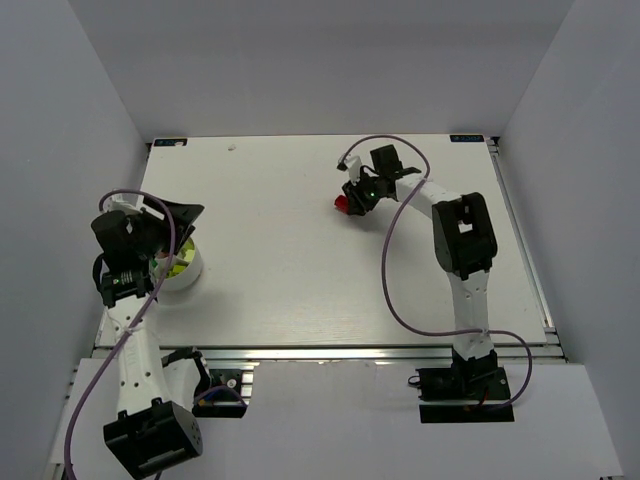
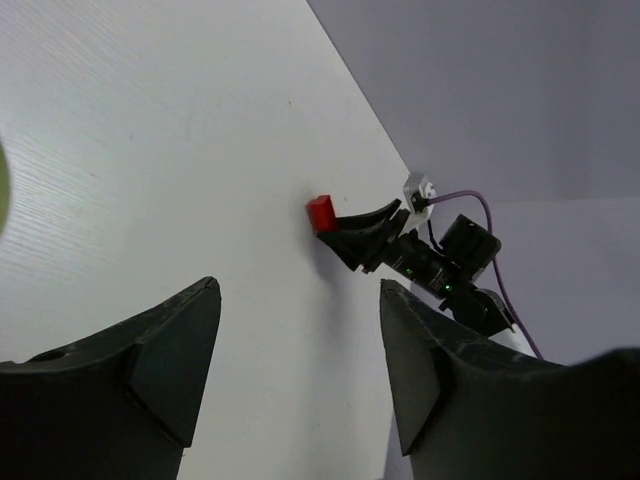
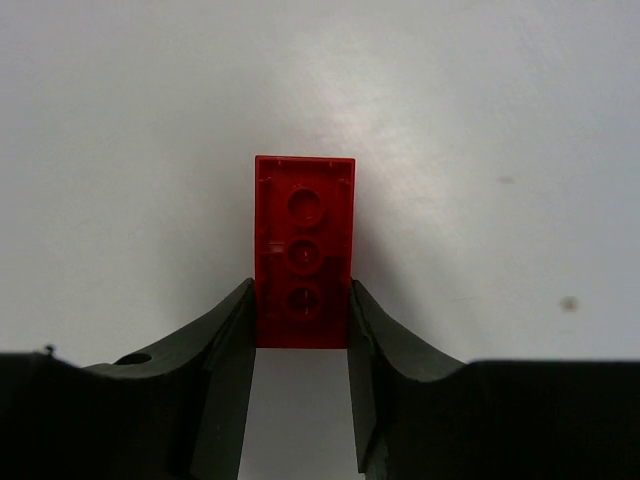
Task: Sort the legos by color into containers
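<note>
Right gripper (image 3: 300,320) pinches the red lego brick (image 3: 303,230) between its jaws (hollow underside toward camera); left gripper (image 2: 298,350) gapes, nothing between.

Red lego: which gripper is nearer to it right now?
Right. The right gripper grips the red lego by its sides; the left gripper hangs open far across the table, beside the dish.

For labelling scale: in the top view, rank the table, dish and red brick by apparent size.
1. table, largest
2. dish, partly hidden by the left arm
3. red brick, smallest
</note>
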Robot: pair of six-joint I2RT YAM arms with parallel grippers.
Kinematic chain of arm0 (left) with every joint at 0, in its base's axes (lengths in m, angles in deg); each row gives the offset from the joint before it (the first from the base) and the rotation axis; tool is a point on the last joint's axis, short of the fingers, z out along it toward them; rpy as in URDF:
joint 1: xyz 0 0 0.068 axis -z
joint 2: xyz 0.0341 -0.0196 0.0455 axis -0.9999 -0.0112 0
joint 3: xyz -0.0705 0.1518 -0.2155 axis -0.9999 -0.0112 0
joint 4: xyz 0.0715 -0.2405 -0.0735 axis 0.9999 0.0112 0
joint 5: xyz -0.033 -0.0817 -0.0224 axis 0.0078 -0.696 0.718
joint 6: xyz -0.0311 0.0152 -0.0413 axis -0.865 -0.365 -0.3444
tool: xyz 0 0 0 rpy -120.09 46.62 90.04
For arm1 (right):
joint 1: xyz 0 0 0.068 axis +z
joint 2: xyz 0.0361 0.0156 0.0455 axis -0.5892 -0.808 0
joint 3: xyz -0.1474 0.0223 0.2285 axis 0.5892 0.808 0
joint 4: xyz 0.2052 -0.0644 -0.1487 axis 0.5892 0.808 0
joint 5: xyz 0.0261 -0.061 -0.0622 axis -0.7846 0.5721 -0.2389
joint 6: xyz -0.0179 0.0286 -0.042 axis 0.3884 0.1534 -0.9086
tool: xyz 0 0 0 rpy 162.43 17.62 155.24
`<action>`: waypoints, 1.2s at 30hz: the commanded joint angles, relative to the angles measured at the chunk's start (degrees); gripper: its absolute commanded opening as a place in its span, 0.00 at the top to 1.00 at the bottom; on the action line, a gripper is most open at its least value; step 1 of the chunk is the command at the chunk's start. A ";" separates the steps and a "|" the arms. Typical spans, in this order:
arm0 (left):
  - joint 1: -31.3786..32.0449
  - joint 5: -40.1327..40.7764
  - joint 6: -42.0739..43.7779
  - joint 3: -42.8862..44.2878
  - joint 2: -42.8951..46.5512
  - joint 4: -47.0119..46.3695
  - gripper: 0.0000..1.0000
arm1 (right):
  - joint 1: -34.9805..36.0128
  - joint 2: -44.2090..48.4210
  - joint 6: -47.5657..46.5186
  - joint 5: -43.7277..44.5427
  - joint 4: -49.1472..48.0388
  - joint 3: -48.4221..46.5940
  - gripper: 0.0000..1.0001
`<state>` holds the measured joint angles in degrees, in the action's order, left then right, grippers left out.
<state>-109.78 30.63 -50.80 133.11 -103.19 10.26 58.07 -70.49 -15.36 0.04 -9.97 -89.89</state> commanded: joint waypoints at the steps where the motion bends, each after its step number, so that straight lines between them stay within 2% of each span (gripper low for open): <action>1: -0.05 -7.98 -4.44 -2.87 0.42 -6.95 0.24 | 0.52 11.41 -5.06 -18.95 0.65 5.97 1.00; 3: 1.08 -10.00 -5.06 -4.36 -0.20 -8.27 0.23 | 1.22 17.10 -9.53 -28.80 0.64 11.24 1.00; 6: 5.21 -10.80 -4.80 -4.72 -1.60 -8.81 0.21 | 2.97 21.87 -9.30 -36.21 1.17 14.60 1.00; 9: 11.62 -8.79 -4.80 -4.81 -3.71 -9.51 0.21 | 5.26 23.29 -5.62 -38.17 0.83 14.34 1.00; 11: 15.57 -6.59 -5.15 -4.90 -4.86 -10.39 0.20 | 6.58 23.91 -2.27 -38.53 -0.49 14.16 1.00; 19: 19.55 -4.92 -7.00 -5.17 -8.28 -14.34 0.20 | 12.12 24.79 4.15 -35.72 -3.83 12.93 1.00; 20: 21.90 -4.91 -7.00 -5.16 -8.46 -14.52 0.20 | 12.73 24.79 4.59 -35.45 -4.36 12.76 1.00; 36: 28.68 -2.63 -10.69 -8.24 -11.45 -18.47 0.20 | 19.07 24.00 5.82 -30.09 -5.86 10.82 1.00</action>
<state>-82.00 26.98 -60.78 125.20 -114.67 -5.92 76.13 -46.38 -9.92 -30.56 -13.91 -76.43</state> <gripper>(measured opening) 0.799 0.418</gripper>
